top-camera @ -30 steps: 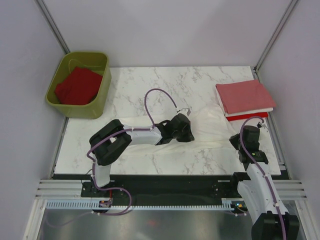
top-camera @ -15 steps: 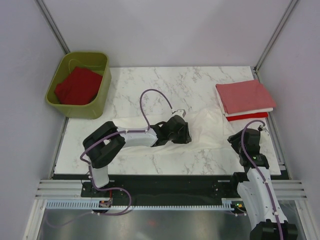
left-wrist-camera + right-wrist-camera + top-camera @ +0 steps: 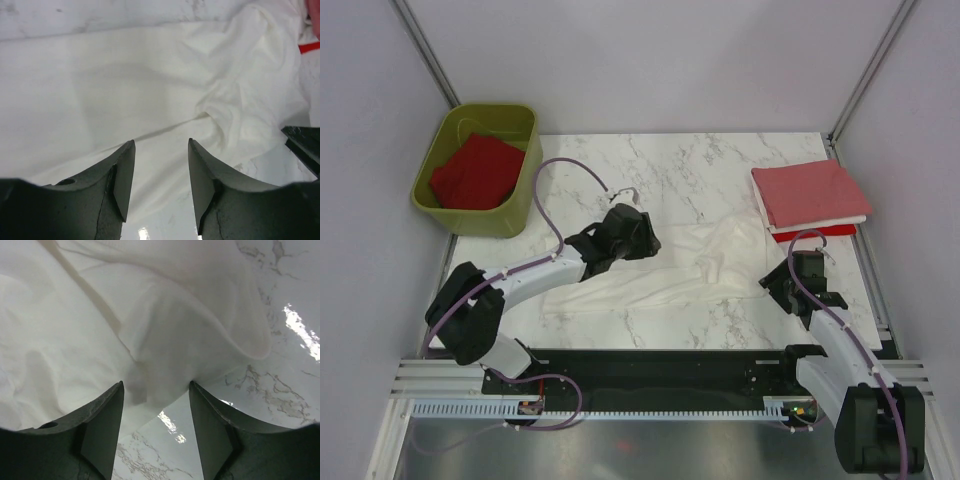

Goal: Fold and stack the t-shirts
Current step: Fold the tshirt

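1. Left gripper has let go: jaws apart, nothing between them, and it has swung back over the middle of the white t-shirt.
2. Right gripper has released too, jaws spread over the shirt's bunched right end.
3. The shirt lies mid-table, now more rumpled, near the folded salmon pink t-shirt.

An olive-green plastic tub sits at the far left corner of the marble table.

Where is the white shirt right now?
In the overhead view, the white t-shirt lies spread mid-table, its bunched right end beside the folded stack.
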`<state>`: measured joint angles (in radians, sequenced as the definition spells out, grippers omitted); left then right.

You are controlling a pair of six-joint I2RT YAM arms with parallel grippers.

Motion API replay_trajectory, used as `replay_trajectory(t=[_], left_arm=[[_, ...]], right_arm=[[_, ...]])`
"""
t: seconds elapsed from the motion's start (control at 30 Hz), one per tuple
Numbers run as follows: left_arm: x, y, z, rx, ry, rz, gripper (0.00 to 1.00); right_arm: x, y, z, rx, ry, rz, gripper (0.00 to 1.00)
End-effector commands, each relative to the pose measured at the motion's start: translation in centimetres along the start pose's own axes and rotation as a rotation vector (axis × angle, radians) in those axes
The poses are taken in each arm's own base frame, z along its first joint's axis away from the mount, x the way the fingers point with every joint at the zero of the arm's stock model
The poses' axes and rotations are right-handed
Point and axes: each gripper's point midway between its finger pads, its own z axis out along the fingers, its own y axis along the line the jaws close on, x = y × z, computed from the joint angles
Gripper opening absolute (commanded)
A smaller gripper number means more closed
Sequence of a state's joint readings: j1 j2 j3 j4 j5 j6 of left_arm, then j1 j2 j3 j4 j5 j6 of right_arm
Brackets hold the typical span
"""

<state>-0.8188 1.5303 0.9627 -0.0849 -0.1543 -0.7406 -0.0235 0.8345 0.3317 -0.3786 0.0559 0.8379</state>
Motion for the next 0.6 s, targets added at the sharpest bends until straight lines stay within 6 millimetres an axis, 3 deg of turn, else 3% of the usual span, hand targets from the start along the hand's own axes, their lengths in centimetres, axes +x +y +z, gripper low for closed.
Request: replay_trajectory(t=[0.0,0.17,0.2,0.27,0.3,0.37,0.57], left_arm=[[-1.6,4.7,-1.5,-0.1,-0.029,-0.008,0.54],[-1.8,8.5,-2.0,-0.2,-0.051,-0.048,0.56],[-1.9,10.0,-1.8,-0.238,-0.047,-0.071,0.56],[-1.7,11.9,-1.6,-0.293,-0.042,-0.113,0.56],[-1.9,13.0,-1.7,-0.327,-0.042,-0.135,0.56],[-1.6,14.1,-1.5,-0.379,-0.033,-0.135,0.56],[-1.2,16.6,-1.1,-0.527,-0.012,-0.17,0.57]], right_arm=[[-0.1,2.5,0.7,-0.068,0.005,-0.021,0.63],[-0.3,2.2,1.9,-0.009,-0.01,-0.026,0.49],[-0.6,2.4,2.1,-0.011,-0.022,-0.022,0.38],[-1.1,2.8,2.3,-0.011,-0.037,-0.024,0.26],[-1.1,2.9,2.7,-0.004,-0.026,-0.033,0.11],[-1.3,4.6,3.0,-0.032,-0.004,-0.057,0.03],[0.1,9.6,5.9,-0.042,0.049,-0.175,0.0]])
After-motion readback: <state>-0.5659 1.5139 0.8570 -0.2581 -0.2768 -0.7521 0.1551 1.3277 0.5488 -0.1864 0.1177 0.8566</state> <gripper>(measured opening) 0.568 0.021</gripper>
